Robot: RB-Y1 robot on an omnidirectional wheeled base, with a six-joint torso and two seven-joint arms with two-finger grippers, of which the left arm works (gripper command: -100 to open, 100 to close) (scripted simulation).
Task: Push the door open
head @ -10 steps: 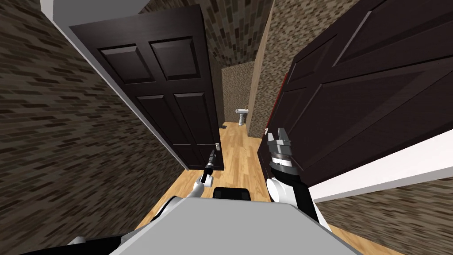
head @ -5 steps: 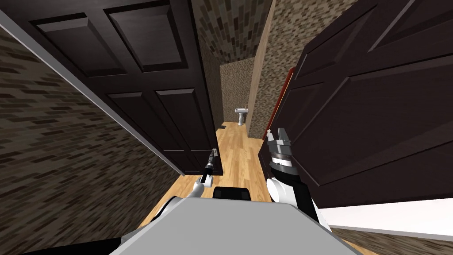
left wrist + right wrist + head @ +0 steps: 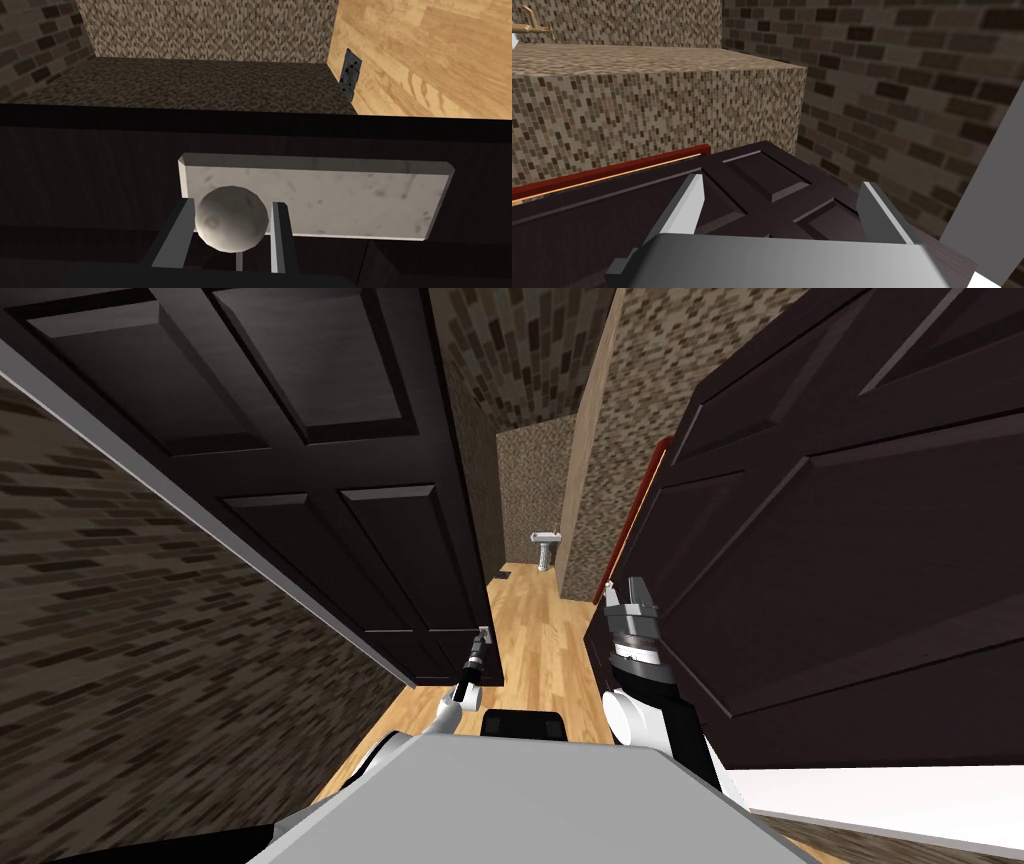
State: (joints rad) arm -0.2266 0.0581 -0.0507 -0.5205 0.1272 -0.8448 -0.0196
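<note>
Directly ahead of the left gripper [image 3: 231,206] stands the dark panelled door [image 3: 330,468], on the robot's left side of the passage. Its free edge is the part nearest the hand. The round grey knob [image 3: 230,217] sits on a pale oblong plate [image 3: 350,200] close to that edge. The plate's long axis runs the same way as the line between the two fingers.

The left fingers [image 3: 175,235] are closed against either side of the knob, so the hand is clamped on it and points square at the door's face. Past the free edge lie the wooden floor [image 3: 540,628] and a speckled wall. At the far end of the passage stands a small white basin [image 3: 545,550].

The right gripper [image 3: 628,593] is spread, holds nothing, and hovers by a second dark door [image 3: 850,538] on the robot's right, which has a red frame behind it.

Judgement: the left arm is the one placed for the work. The push should run along its fingers into the panel, swinging the free edge away. A sideways load risks slipping off the round knob.
</note>
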